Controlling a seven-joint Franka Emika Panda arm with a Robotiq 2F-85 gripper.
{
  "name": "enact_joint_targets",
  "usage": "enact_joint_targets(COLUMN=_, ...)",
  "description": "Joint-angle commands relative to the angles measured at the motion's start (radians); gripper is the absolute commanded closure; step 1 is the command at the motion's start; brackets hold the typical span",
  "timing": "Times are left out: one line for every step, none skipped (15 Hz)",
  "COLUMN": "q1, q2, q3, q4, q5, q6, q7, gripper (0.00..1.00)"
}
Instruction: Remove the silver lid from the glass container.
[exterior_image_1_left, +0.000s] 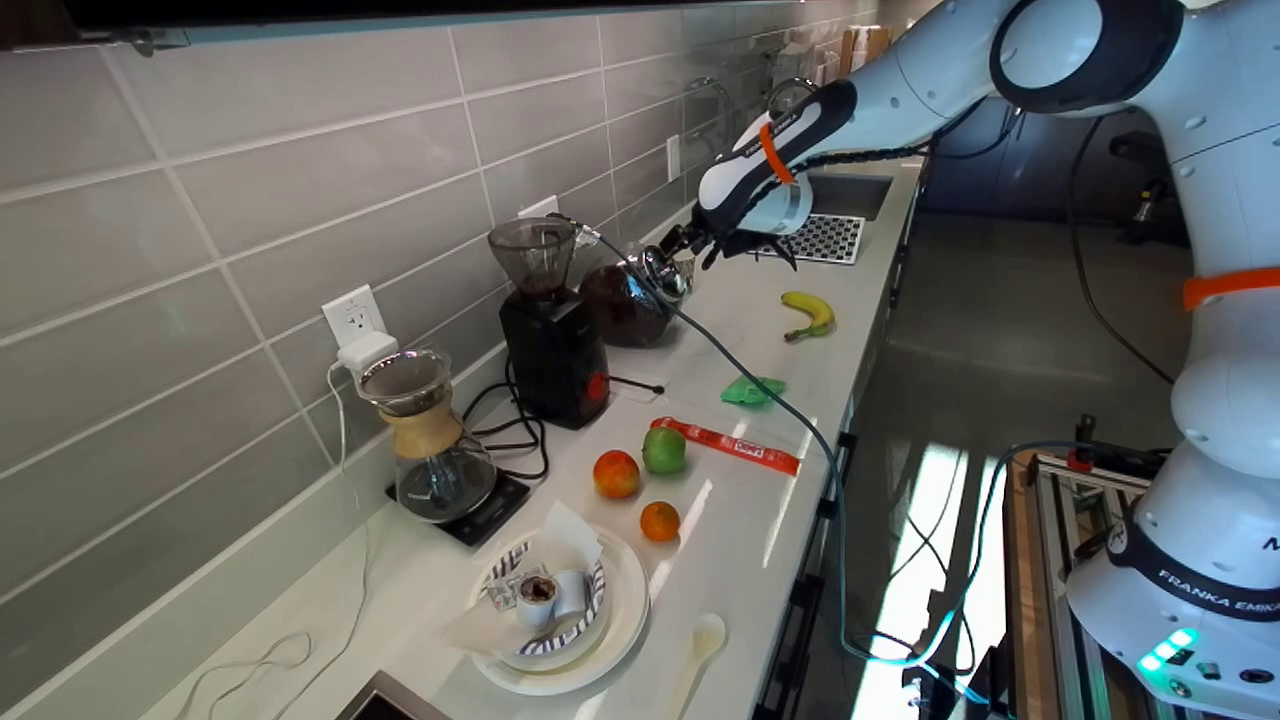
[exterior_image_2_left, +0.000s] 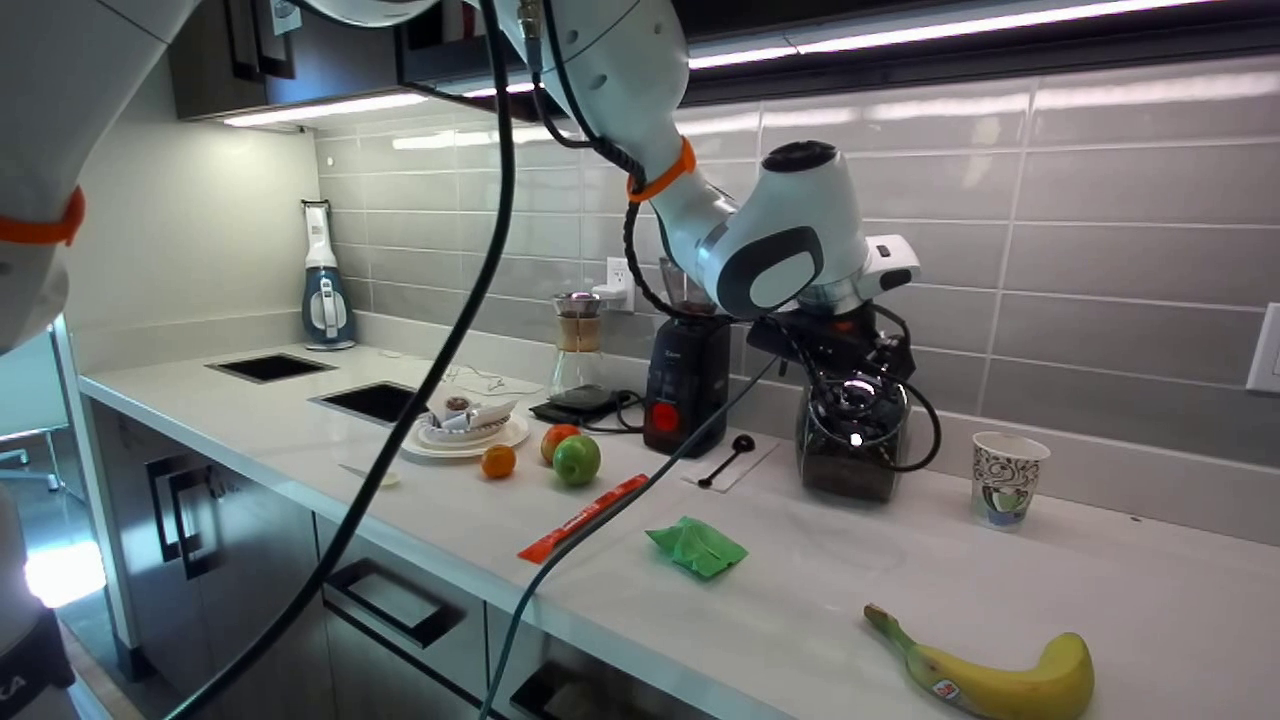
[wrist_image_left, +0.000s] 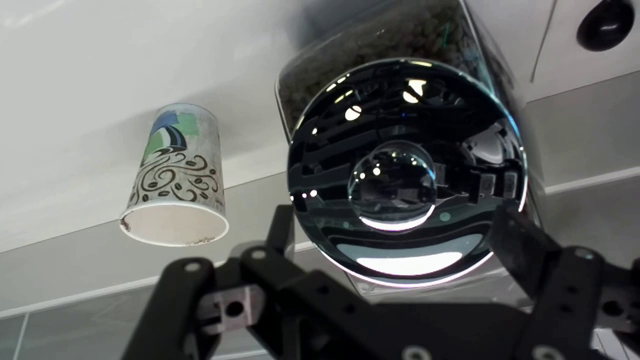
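One white plate (exterior_image_2_left: 515, 432) stands toward the left of the counter (exterior_image_2_left: 800, 620) in an exterior view, and a patterned bowl (exterior_image_1_left: 590, 605) is on it. Going to the right, a small orange (exterior_image_2_left: 498, 461), a red-orange fruit (exterior_image_2_left: 555, 437) and a green apple (exterior_image_2_left: 577, 461) lie near each other. Behind them stands a glass carafe (exterior_image_2_left: 577, 335). Next comes a long red packet (exterior_image_2_left: 585, 519), lying obliquely, and then a black grinder (exterior_image_2_left: 688, 375), upright. In front lies a crumpled green packet (exterior_image_2_left: 697, 548), and just beside the grinder a black spoon (exterior_image_2_left: 741, 445), toward the glass container (exterior_image_2_left: 845, 477). This container looks dark inside. The silver lid (wrist_image_left: 407, 172) is over its mouth, tilted, and shines like a mirror. At the lid is the gripper (wrist_image_left: 394, 212): in the wrist view its fingers (wrist_image_left: 522, 245) are spread wide apart. One fingertip appears in front of the rim, the other just beside it; the gripper seems to hold nothing, but whether it touches the metal, I cannot tell. More to the right, a printed paper cup (exterior_image_2_left: 1008, 485) stands upright, and in front of it lies a banana (exterior_image_2_left: 1000, 688).
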Motion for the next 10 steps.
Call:
enact_joint_targets(q1=-0.033, q2=0.031, q3=0.042, q4=0.025, q5=-0.001, q6=-0.019, q7=-0.056, gripper=0.00)
enact_joint_targets(q1=-0.039, q2=0.035, q3=0.049, q4=0.025, q5=-0.001, q6=-0.017, q7=-0.065, gripper=0.00)
enact_joint_targets(q1=-0.043, q2=0.040, q3=0.054, q4=0.028, q5=-0.003, q6=-0.016, q7=-0.072, gripper=0.00)
enact_joint_targets(q1=-0.046, q2=0.045, q3=0.058, q4=0.031, q5=-0.005, q6=-0.017, q7=-0.078, gripper=0.00)
enact_joint_targets(q1=-0.049, q2=0.049, q3=0.060, q4=0.033, q5=-0.006, q6=-0.018, q7=-0.081, gripper=0.00)
enact_joint_targets(q1=-0.053, q2=0.052, q3=0.064, q4=0.036, q5=-0.006, q6=-0.019, q7=-0.085, gripper=0.00)
enact_joint_targets(q1=-0.057, q2=0.056, q3=0.067, q4=0.039, q5=-0.005, q6=-0.020, q7=-0.087, gripper=0.01)
enact_joint_targets(q1=-0.061, q2=0.059, q3=0.071, q4=0.042, q5=-0.006, q6=-0.020, q7=-0.090, gripper=0.02)
enact_joint_targets(q1=-0.065, q2=0.062, q3=0.075, q4=0.045, q5=-0.006, q6=-0.020, q7=-0.093, gripper=0.02)
enact_joint_targets(q1=-0.071, q2=0.066, q3=0.083, q4=0.049, q5=-0.005, q6=-0.022, q7=-0.097, gripper=0.09)
